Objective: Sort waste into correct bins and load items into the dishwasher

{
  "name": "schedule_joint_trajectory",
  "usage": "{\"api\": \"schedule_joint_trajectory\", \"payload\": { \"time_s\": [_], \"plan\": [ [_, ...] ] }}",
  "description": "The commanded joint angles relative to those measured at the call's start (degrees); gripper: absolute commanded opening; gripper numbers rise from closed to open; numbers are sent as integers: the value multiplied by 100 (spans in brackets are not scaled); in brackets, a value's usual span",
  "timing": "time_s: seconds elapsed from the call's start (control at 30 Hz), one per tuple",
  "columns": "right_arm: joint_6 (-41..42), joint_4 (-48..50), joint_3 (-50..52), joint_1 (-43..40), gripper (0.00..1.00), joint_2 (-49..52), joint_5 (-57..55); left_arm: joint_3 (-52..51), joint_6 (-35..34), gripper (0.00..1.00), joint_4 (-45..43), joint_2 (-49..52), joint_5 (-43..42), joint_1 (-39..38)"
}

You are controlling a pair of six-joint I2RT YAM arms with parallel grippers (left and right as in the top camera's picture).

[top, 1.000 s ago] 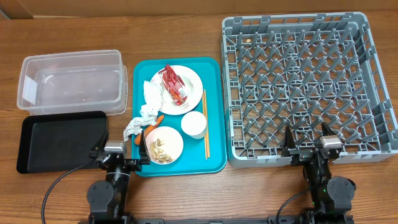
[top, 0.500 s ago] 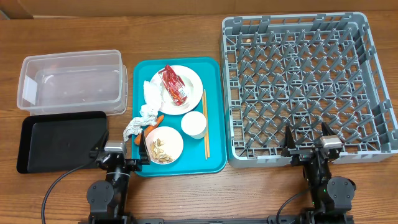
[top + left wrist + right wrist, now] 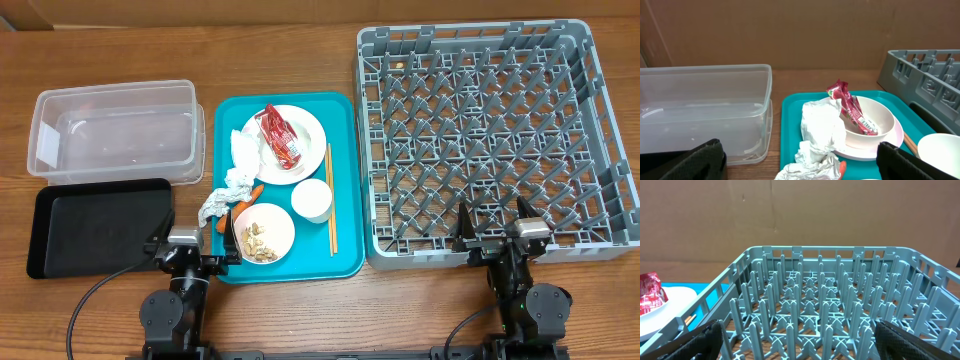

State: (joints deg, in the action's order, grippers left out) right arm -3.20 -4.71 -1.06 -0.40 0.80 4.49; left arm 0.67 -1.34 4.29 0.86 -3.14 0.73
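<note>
On the teal tray (image 3: 345, 180) a red wrapper (image 3: 281, 136) lies in a white bowl (image 3: 875, 120) on the plate (image 3: 312, 130). Crumpled tissues (image 3: 240, 152) and a carrot piece (image 3: 247, 192) lie to its left. A bowl of nut crumbs (image 3: 264, 233), a white cup (image 3: 311, 200) and chopsticks (image 3: 330, 200) sit nearer me. The clear tub (image 3: 115, 130) and black tray (image 3: 95, 225) are at the left, the grey dish rack (image 3: 495, 140) at the right. My left gripper (image 3: 195, 240) stands open at the tray's front edge. My right gripper (image 3: 495, 230) is open at the rack's front edge. Both are empty.
The left wrist view shows the tissues (image 3: 820, 125) straight ahead between the open fingers (image 3: 687, 162), the tub (image 3: 700, 115) to the left and the rack's corner (image 3: 925, 75) to the right. A cardboard wall closes off the back of the table.
</note>
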Motion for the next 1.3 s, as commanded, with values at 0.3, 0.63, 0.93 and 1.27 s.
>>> {"api": "schedule_joint_trajectory", "payload": {
  "time_s": [0.3,0.63,0.93,1.27],
  "plan": [
    [24,28,61,-33,100,-63,11,-39,-35,100,-4,-61,61,13],
    [24,28,61,-33,100,-63,11,-39,-35,100,-4,-61,61,13],
    [24,28,61,-33,100,-63,11,-39,-11,100,0,-61,212,13],
    [24,28,61,-33,100,-63,9,-39,-15,100,-28,-61,208,9]
  ]
}}
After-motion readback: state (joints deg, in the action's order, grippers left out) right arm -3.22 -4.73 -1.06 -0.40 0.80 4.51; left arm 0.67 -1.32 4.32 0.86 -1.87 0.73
